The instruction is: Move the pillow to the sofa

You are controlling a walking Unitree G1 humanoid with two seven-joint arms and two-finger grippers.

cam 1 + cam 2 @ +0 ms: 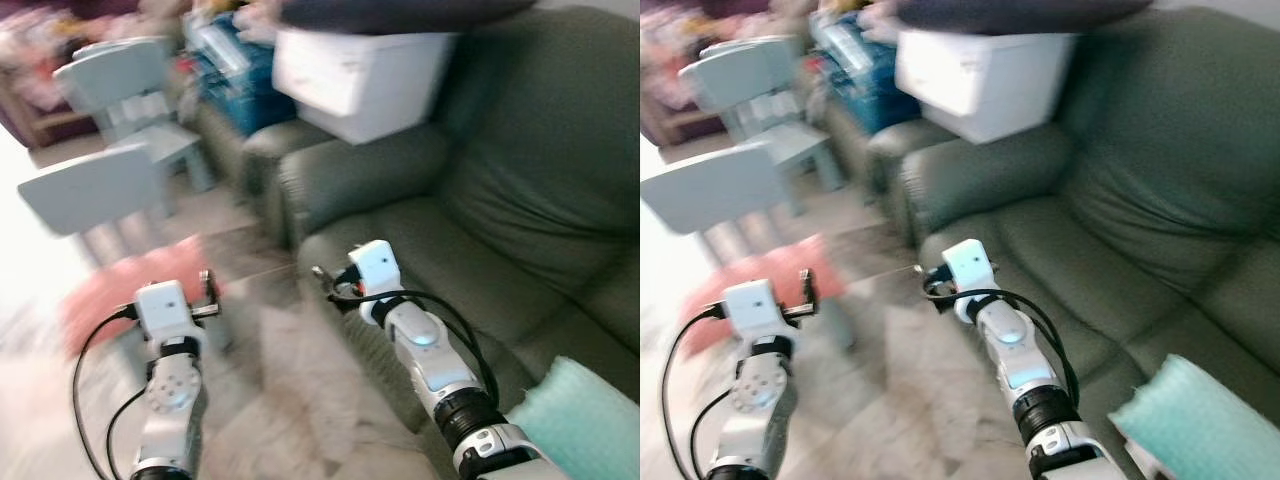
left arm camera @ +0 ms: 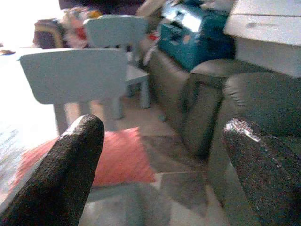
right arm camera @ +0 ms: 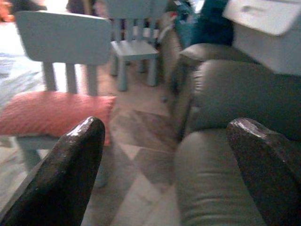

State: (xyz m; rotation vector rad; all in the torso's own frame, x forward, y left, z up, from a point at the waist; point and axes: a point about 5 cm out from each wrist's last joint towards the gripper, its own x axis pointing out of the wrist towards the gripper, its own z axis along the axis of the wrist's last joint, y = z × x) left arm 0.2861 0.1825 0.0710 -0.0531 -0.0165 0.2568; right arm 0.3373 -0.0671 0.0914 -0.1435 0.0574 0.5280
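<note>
A coral-pink pillow (image 1: 110, 295) lies on the seat of a small pale-blue chair (image 1: 95, 185) at my left front. The dark green sofa (image 1: 480, 240) spreads across the right side. My left gripper (image 1: 207, 292) is held out low, close to the pillow's right edge, fingers open and holding nothing. In the left wrist view the pillow (image 2: 117, 157) lies ahead between the two black fingers (image 2: 70, 174). My right gripper (image 1: 325, 280) hovers at the sofa seat's front edge, open and holding nothing. From the right wrist the pillow (image 3: 51, 113) sits off to one side. The eye views are blurred.
A white storage box (image 1: 360, 75) rests on the sofa arm, with a blue bag (image 1: 235, 75) behind it. A second small blue chair (image 1: 130, 90) stands farther back. A teal cushion (image 1: 585, 420) lies on the sofa at the near right. Bare floor lies between chair and sofa.
</note>
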